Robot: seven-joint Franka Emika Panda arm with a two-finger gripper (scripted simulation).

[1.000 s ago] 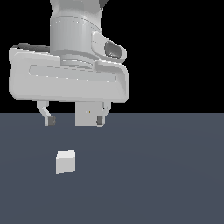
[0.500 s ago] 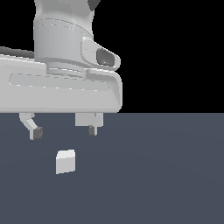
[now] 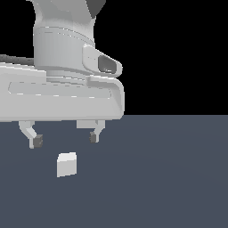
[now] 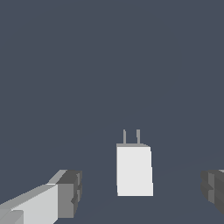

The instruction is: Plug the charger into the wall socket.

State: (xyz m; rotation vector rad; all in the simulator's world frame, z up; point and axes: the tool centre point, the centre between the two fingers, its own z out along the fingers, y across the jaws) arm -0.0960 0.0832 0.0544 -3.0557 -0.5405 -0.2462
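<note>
The charger (image 3: 67,164) is a small white-grey block lying on the dark grey floor. In the wrist view the charger (image 4: 134,170) shows two thin prongs at one end. My gripper (image 3: 65,140) is open and empty, hovering just above the charger, with its fingertips (image 3: 38,141) apart on either side of it. In the wrist view the gripper (image 4: 144,194) has dark pads (image 4: 72,193) spread wide, and the charger lies between them, nearer one pad. The wall socket is partly hidden behind my hand.
The dark grey floor (image 3: 169,178) stretches to the exterior view's right. My large white hand body (image 3: 58,95) fills the upper left of the exterior view.
My hand has moved toward the camera and down, now over the charger, with the fingers still spread as wide as before. The charger has not moved.
</note>
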